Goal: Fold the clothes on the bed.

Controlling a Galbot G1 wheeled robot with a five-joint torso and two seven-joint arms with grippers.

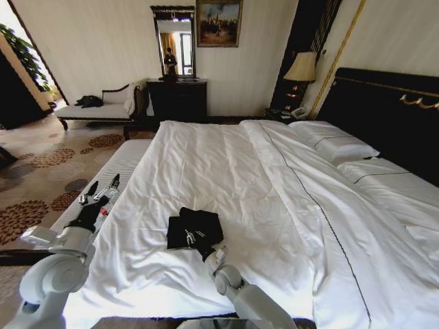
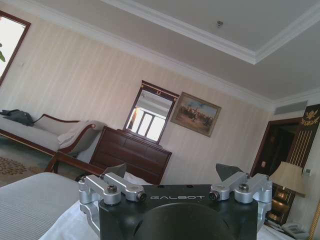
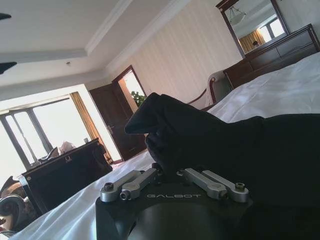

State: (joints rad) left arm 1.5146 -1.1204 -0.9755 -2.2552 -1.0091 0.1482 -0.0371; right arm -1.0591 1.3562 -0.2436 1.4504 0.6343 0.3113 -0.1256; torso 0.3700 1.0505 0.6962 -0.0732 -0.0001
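The clothes (image 1: 197,226) are one black garment lying bunched and partly folded on the white duvet of the bed (image 1: 274,178), near its front edge. My right gripper (image 1: 195,238) rests on the near edge of the garment. In the right wrist view the black cloth (image 3: 225,145) heaps up right in front of the right gripper (image 3: 170,169), whose jaws are drawn together with their tips buried in the fabric. My left gripper (image 1: 103,188) hovers off the bed's left side, well away from the clothes. Its fingers (image 2: 118,170) stand wide open and hold nothing.
White pillows (image 1: 333,144) lie against the dark headboard (image 1: 384,116) at the right. A lamp (image 1: 300,68) stands on the nightstand. A dark dresser with a mirror (image 1: 176,96) and a pale chaise (image 1: 103,108) line the far wall. Patterned carpet (image 1: 41,171) spreads to the left.
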